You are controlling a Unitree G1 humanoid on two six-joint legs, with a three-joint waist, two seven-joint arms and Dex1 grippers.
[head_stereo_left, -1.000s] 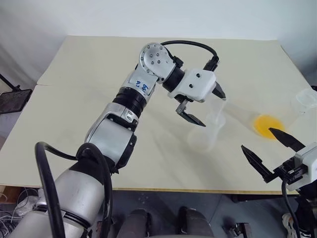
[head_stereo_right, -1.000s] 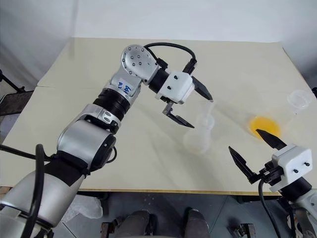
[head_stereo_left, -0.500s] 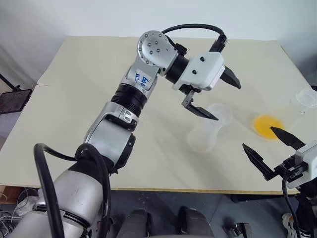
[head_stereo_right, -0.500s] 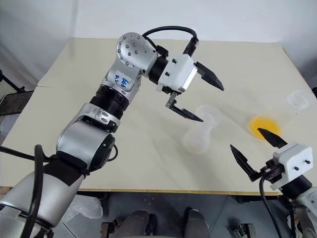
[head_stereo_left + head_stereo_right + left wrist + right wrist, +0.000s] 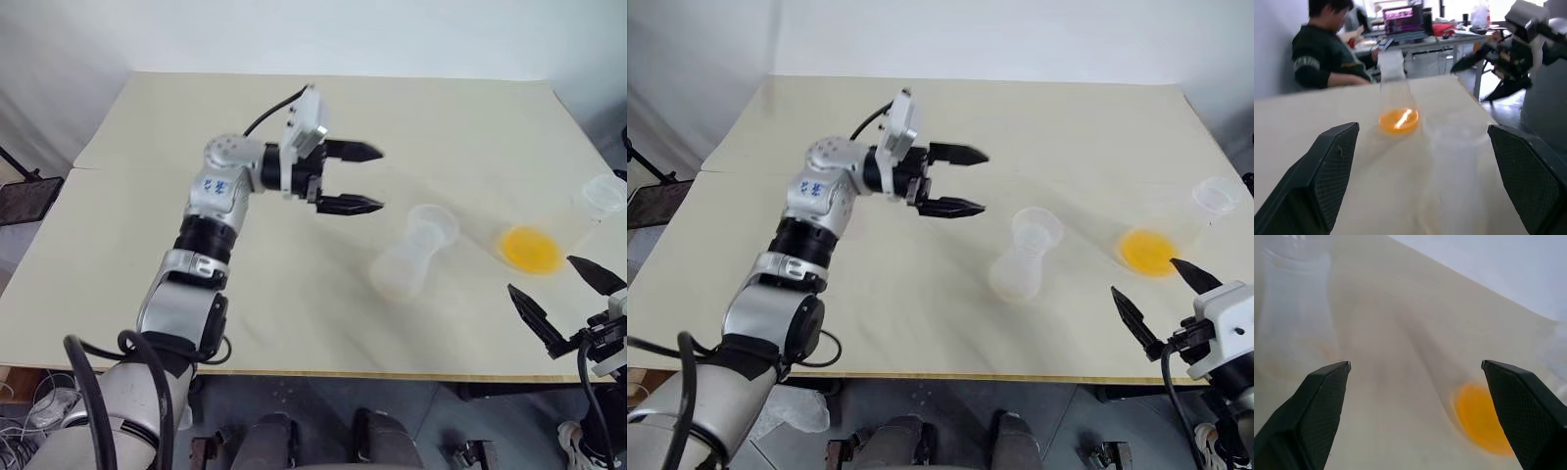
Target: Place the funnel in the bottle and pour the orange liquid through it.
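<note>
we read: bottle (image 5: 1024, 259) upright mid-table w/ funnel (image 5: 1036, 226) seated in neck. orange liquid (image 5: 1147, 252) in clear cup, just ahead of right gripper (image 5: 1164, 303), nearer arm. left gripper (image 5: 955, 180) away at left. both grippers spread, empty.

Pale beige table (image 5: 196, 255), translucent bottle (image 5: 412, 253) upright mid-table, clear cup (image 5: 554, 235) holding orange liquid (image 5: 530, 249) beside it
</note>
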